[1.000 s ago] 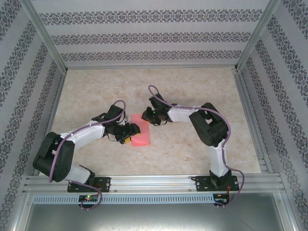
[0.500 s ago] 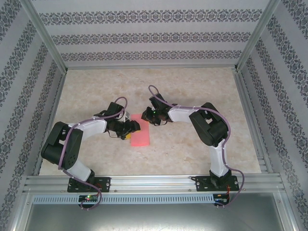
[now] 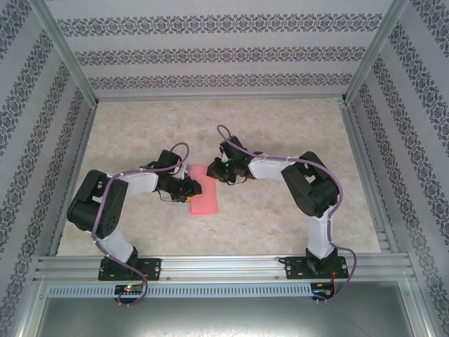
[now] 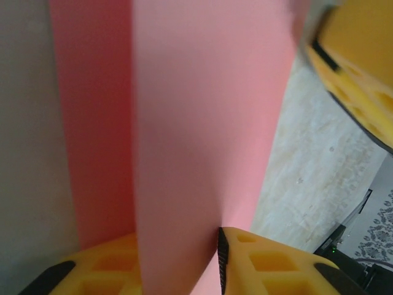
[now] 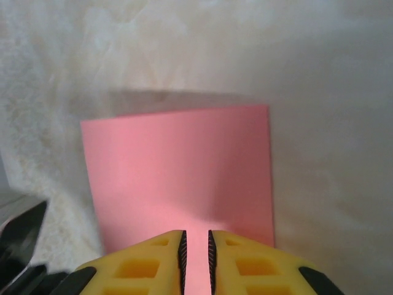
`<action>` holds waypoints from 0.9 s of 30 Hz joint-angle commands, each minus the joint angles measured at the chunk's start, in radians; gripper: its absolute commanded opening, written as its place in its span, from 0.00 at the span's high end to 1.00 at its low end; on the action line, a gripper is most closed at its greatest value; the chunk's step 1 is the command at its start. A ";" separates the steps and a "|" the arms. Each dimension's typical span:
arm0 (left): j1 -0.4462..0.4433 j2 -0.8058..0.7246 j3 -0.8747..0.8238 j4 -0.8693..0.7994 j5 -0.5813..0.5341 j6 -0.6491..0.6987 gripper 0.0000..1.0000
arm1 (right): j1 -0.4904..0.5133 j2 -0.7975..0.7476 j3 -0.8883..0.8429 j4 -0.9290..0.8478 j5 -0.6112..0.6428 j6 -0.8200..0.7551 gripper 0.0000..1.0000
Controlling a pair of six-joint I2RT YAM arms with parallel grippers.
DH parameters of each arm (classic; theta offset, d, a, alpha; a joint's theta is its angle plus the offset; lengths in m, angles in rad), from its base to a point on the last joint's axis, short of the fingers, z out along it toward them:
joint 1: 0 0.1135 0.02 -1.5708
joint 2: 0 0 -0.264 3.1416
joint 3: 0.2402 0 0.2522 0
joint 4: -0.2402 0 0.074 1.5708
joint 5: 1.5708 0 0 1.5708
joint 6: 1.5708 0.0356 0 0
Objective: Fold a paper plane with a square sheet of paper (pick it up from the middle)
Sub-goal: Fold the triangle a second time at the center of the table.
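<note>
Pink square sheet of paper (image 3: 205, 189) mid-desk, between the two hands, both at its edges. Reads as a tall narrow rectangle from overhead rather than a square, so judged doubled over lengthwise or in the middle of that. From the left wrist, one paler pink layer up over a darker pink strip; can't tell whether creased flat.

At the sheet's left long edge, left hand (image 3: 191, 187), yellow fingers (image 4: 270, 264) either side of the raised layer; can't tell whether clamped on it or just around it. At the sheet's far end, right hand (image 3: 219, 170), nearly closed, only a thin slit between its fingers, tips over the paper's edge; pinching or pressing down, can't tell. Pale marbled desk (image 3: 280, 140) underneath.

Progress: early, judged at the centre crease only. No pointed nose, no wings, no paper plane shape yet; corner folds and wing folds all to come.

Count: one sheet, two hands, one desk.
</note>
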 commanded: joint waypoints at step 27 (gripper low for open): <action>0.011 -0.101 -0.129 0.077 0.042 -0.062 0.69 | 0.069 0.019 -0.084 -0.053 0.063 -0.015 0.99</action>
